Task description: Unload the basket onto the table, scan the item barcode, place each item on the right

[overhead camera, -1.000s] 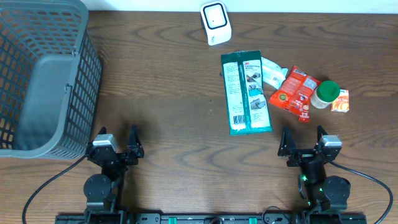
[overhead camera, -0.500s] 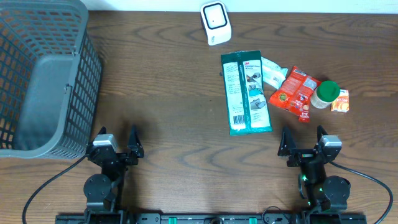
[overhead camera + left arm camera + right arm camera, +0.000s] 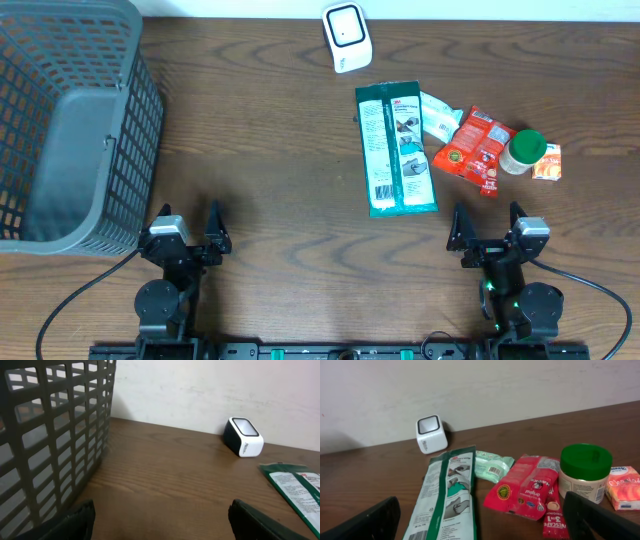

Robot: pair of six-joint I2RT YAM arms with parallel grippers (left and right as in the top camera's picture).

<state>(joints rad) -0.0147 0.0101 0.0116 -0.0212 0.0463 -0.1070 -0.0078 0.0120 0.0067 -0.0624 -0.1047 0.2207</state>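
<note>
Standing at the left end of the dark wooden table (image 3: 270, 150), the tall grey plastic lattice basket (image 3: 140, 130) shows only its own solid grey floor inside. The other container, a small pale round jar with a green lid (image 3: 523, 150), sits closed at the right, so its contents cannot be seen. It touches a red foil sachet (image 3: 478, 148) on one side and stands just beside a small orange carton (image 3: 547, 162) on the other. A pale green wrapped packet (image 3: 436, 112) pokes out between the sachet and the long flat green-and-white packet (image 3: 395, 148), which lies printed side up with a barcode near its lower end. The white cube-shaped scanner (image 3: 347, 36) stands at the far edge of the table, just beyond the top of that long packet. Both arms are at the near edge. The left gripper (image 3: 187, 224) has its fingers (image 3: 75, 520) spread wide around nothing, close to the basket's near corner and well apart from the packets. The right gripper (image 3: 485, 225) also has its fingers (image 3: 605, 515) spread wide and bare, with the long packet and the sachet lying ahead of them, near but not touching.
</note>
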